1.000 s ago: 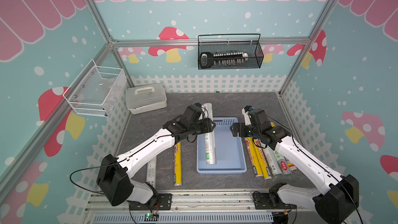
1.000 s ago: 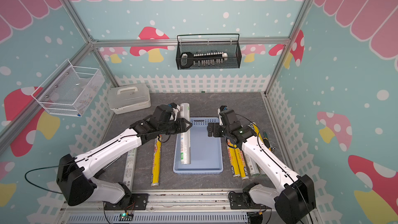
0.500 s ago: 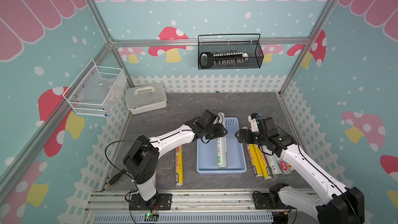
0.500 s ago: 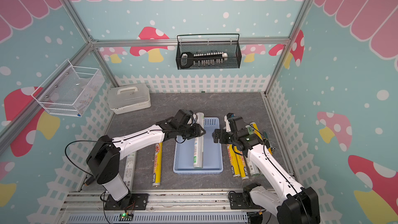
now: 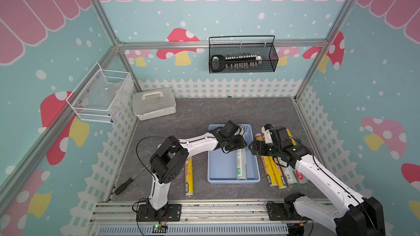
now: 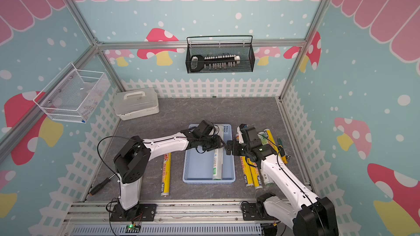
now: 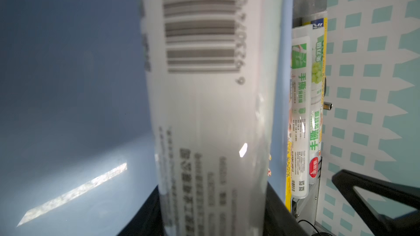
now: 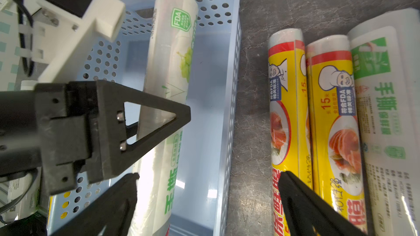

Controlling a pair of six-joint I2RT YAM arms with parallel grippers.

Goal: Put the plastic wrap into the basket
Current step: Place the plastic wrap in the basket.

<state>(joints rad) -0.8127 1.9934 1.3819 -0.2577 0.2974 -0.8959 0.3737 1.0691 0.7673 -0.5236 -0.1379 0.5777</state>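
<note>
White green-labelled roll [image 5: 241, 165] of plastic wrap: lying lengthwise inside the blue basket [image 5: 219, 181], in the half nearer the right arm. Left gripper [image 5: 237, 147] clamped around its far half (not let go yet). Right gripper [image 5: 252, 149] spread wide, empty, just beside the basket. Left to do: one yellow roll [image 5: 189, 178] on the table [image 5: 200, 114], plus the cluster of rolls [image 5: 276, 173] on the basket's other side.

You're looking at a robot lab cell: aluminium-profile frame [image 5: 159, 44], printed pink-and-teal mushroom wall panels [image 5: 227, 12], white robot arms [image 5: 318, 173] bolted to a metal rail [image 5: 227, 208], grey stone-look surface [image 5: 204, 114].
</note>
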